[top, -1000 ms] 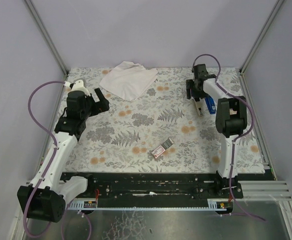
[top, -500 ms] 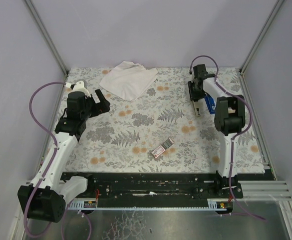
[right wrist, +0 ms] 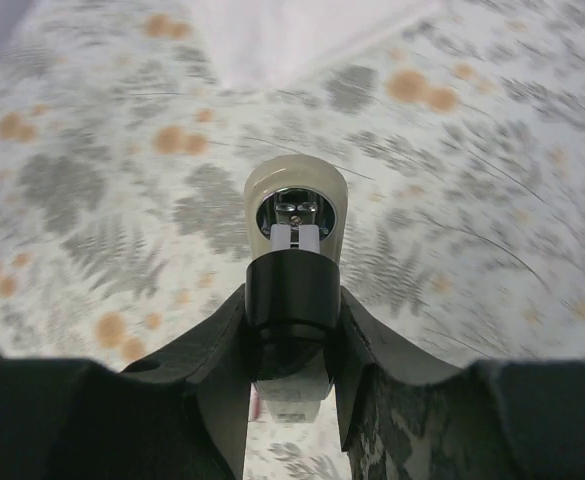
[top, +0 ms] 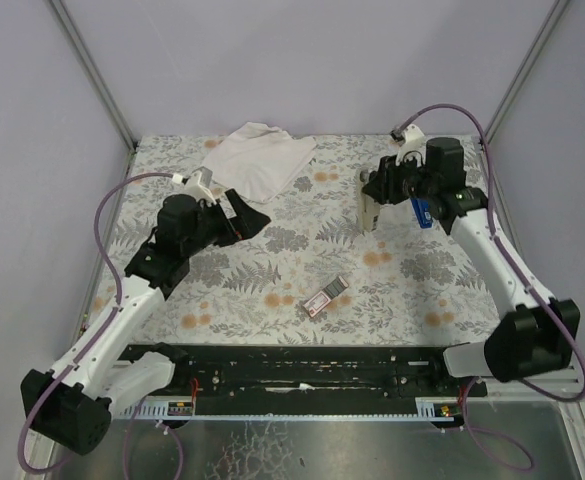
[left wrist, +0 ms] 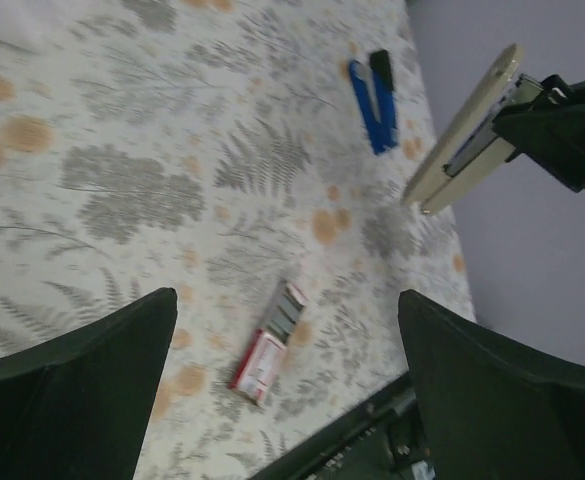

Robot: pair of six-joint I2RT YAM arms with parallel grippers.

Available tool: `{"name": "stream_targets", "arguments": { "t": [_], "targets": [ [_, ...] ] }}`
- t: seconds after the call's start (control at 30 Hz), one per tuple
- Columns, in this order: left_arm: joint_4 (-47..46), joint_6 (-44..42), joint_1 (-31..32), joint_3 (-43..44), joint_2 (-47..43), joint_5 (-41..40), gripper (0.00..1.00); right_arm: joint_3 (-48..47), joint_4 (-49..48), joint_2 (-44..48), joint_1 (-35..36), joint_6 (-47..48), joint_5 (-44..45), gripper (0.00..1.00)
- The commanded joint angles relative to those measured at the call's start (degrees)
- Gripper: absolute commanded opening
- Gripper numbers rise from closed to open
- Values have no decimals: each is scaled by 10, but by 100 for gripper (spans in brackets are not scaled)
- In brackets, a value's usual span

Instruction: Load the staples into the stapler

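Only just begun. In the right gripper [top: 377, 192]: the cream stapler [top: 369, 212], squeezed tight and held up off the flowery mat [top: 272, 250]. Left gripper [top: 244, 213] spread wide with nothing in it, hanging over the mat near the white cloth [top: 259, 160]. Down on the mat, near the front edge and between the two arms: the staples [top: 325, 297], flat in their little box, well apart from both grippers. Just beside the right gripper, on the mat: a blue stapler [top: 421, 208].

Done so far, by the look of it: one stapler picked up. Left to do: open it, take a strip from the box, slide it in, shut it. Most of the job, then.

From above: both arms and the whole mat at once, but the box tiny. From the left wrist: the box much bigger, grey at one end, pink-red and white at the other, and the cream stapler tilted in the air. From the right wrist: the stapler end-on, pinched on both sides by the fingers [right wrist: 212, 380], small metal bits showing in its end. Cannot tell in any view whether the stapler is open.
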State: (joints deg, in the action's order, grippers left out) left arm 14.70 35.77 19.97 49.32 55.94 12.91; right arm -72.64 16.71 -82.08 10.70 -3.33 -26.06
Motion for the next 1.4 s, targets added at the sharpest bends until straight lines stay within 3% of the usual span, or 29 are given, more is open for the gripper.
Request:
{"name": "stream_targets", "arguments": {
  "t": [0.0, 0.33, 0.53, 0.7, 0.97, 1.37],
  "targets": [
    [-101, 87, 56, -11, 9, 69, 90, 81, -116, 83, 61, -26, -103, 0],
    [-196, 148, 118, -49, 54, 139, 90, 227, -206, 159, 181, -50, -130, 0],
    [-204, 168, 124, -86, 68, 125, 73, 268, -220, 169, 213, -62, -123, 0],
    [-205, 172, 128, -87, 85, 117, 63, 275, -216, 168, 227, -57, -115, 0],
    [-194, 152, 146, -72, 105, 113, 62, 256, -191, 151, 245, -34, -107, 0],
    [-183, 151, 154, -69, 127, 90, 49, 245, -186, 143, 261, -26, -102, 0]
  ]
}}
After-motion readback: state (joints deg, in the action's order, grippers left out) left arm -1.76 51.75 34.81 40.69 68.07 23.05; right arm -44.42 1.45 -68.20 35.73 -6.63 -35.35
